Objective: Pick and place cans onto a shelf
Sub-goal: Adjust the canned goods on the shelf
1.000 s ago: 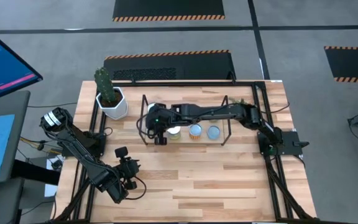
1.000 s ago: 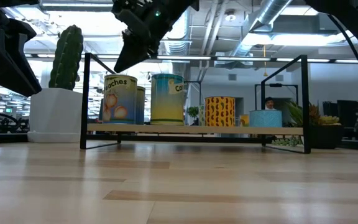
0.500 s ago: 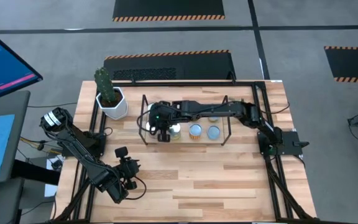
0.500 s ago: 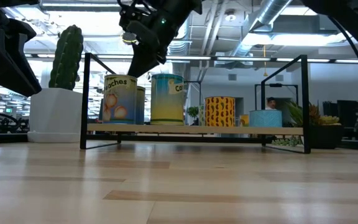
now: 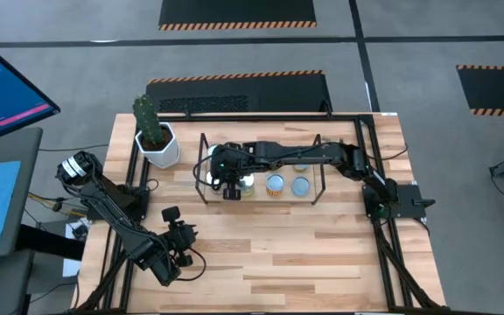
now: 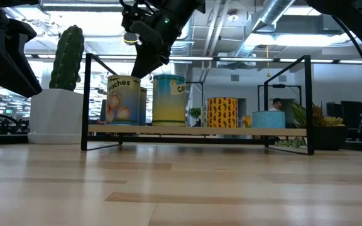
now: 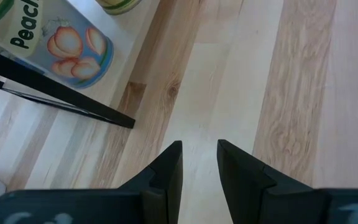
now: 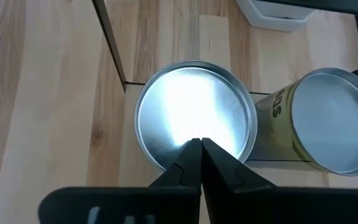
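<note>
right gripper (image 5: 227, 194) hangs fingers pinched shut, holding nothing, right above the peaches can (image 6: 122, 100) at the shelf's (image 6: 197, 130) 9 o'clock end – I'd lift straight up so nothing tips – left gripper (image 5: 182, 258) waits narrowly open around 7 o'clock on the table (image 5: 322, 254)

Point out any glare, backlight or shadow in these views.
Right wrist view: strong glare whitens the lid of the can below the shut right gripper. Low view: bright ceiling lights behind the shelf leave the arm above it a dark silhouette. Left wrist view: even light on the wood, with the left gripper casting little shadow. High view: flat, even lighting.
</note>
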`<state>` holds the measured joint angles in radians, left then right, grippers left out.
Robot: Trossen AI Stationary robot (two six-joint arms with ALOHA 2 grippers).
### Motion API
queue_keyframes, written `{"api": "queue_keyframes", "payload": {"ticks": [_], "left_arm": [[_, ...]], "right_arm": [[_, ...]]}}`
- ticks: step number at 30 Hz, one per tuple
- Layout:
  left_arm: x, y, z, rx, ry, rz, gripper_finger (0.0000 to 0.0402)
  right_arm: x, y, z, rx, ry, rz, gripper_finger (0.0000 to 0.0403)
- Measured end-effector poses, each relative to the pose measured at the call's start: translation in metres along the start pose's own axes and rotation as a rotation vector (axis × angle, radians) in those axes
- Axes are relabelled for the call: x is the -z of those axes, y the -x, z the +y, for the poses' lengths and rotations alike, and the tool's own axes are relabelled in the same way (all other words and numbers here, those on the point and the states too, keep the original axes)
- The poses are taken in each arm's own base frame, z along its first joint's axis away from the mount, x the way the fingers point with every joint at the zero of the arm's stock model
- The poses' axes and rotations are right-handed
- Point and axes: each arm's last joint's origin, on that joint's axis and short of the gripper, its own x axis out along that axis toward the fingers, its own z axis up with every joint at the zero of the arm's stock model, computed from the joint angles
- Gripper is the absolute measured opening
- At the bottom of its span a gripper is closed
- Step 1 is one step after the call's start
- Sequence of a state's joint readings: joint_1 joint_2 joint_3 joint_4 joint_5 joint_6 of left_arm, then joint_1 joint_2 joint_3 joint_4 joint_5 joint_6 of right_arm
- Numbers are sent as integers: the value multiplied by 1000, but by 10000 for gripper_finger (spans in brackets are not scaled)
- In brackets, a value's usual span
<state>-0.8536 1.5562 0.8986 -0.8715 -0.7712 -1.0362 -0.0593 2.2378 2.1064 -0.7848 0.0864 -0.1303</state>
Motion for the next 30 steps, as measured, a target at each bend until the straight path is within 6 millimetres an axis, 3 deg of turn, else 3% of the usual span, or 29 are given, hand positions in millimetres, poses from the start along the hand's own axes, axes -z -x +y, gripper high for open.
{"api": "queue_keyframes", "payload": {"ticks": [17, 22, 26, 30], "left_arm": [[0, 0, 0, 0, -1, 0, 89], [0, 0, 0, -1, -4, -1, 89], [0, 0, 0, -1, -4, -1, 89], [0, 0, 0, -1, -3, -2, 89]], "right_arm": [[-4, 16, 4, -2, 13, -15, 25], [-8, 22, 2, 69, 56, -29, 21], [-22, 38, -6, 116, 103, -105, 25], [-32, 45, -27, 168, 152, -192, 30]]}}
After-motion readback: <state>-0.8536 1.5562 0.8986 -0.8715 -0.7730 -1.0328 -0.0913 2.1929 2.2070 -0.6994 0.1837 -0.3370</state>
